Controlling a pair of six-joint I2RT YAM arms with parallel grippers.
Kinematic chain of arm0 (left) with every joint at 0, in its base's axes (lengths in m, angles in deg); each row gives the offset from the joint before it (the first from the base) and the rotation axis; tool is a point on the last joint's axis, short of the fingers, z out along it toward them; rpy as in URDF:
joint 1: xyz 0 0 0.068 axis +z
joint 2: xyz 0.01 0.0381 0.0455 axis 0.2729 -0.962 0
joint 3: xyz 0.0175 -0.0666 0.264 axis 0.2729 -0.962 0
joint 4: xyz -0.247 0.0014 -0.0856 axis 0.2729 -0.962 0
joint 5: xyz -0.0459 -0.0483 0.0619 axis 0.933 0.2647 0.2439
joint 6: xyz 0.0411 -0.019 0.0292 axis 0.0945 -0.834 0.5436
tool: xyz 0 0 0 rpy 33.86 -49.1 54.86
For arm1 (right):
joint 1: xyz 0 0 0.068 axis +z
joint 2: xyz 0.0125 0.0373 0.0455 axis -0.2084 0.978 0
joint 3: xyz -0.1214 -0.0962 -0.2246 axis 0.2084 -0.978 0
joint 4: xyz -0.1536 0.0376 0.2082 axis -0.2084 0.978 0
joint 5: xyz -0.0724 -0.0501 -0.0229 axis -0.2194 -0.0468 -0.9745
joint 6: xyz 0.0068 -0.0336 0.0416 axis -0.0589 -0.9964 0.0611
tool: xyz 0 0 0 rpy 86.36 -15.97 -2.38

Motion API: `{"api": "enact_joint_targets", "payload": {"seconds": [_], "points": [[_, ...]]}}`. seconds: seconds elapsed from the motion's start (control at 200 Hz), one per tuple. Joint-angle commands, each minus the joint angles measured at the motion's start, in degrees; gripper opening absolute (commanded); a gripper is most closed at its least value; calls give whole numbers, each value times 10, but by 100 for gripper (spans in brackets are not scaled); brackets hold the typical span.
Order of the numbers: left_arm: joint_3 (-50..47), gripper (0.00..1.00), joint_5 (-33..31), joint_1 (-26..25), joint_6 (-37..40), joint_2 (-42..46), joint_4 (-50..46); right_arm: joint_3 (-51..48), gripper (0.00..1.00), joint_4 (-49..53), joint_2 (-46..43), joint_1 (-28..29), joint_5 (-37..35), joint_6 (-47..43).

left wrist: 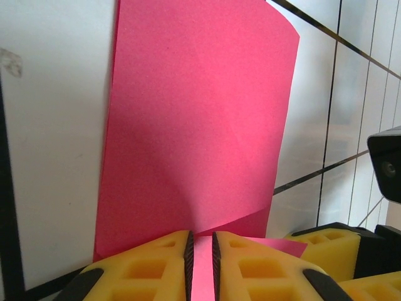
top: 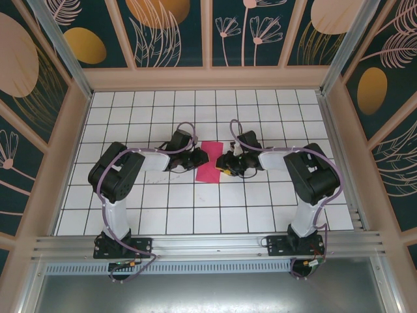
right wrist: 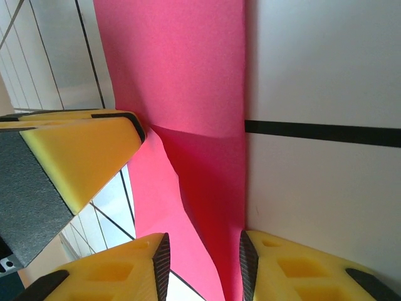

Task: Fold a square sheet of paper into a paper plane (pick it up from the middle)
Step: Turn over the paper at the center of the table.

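Paper sheet [left wrist: 200, 125] between left gripper [left wrist: 200, 241], right gripper [right wrist: 205, 244]; left possibly pinching.

From above the light is bright, even and soft, leaving only faint shadows on the white table [top: 195, 215] under the arms [top: 117, 176], and the wide lens tips the walls [top: 39, 98] outward at 10 and 2 o'clock. At the left wrist the paper [left wrist: 200, 125] is sharp but shadowed toward 6 o'clock, where the close fingers [left wrist: 150, 266] go slightly soft. At the right wrist its fold darkens at 6 o'clock, and the tiles wash out pale at 9 o'clock.
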Motion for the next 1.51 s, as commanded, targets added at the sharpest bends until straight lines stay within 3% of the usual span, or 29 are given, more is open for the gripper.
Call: {"api": "enact_joint_targets", "payload": {"seconds": [0.0, 0.19, 0.52, 0.66, 1.056, 1.196, 1.501], "points": [[7, 20, -12, 2, 2, 0, -23, -2, 38, 45, -6, -2, -69, 13], [8, 19, -18, 2, 2, 0, -25, 7, 37, 64, -1, 1, -77, 18], [8, 19, -18, 2, 0, -1, -28, 43, 33, 49, 33, 8, -13, 9], [9, 19, -18, 2, 1, 0, -30, 51, 34, 52, 27, 5, -17, 8], [8, 19, -18, 2, -10, 5, -20, -3, 35, -49, -6, 2, 44, -5], [8, 19, -17, 2, -16, 12, -14, -5, 34, -40, 3, 2, 24, -10], [-20, 21, -22, 2, -42, 72, 24, -11, 20, -80, -9, 1, 47, -11]]}}
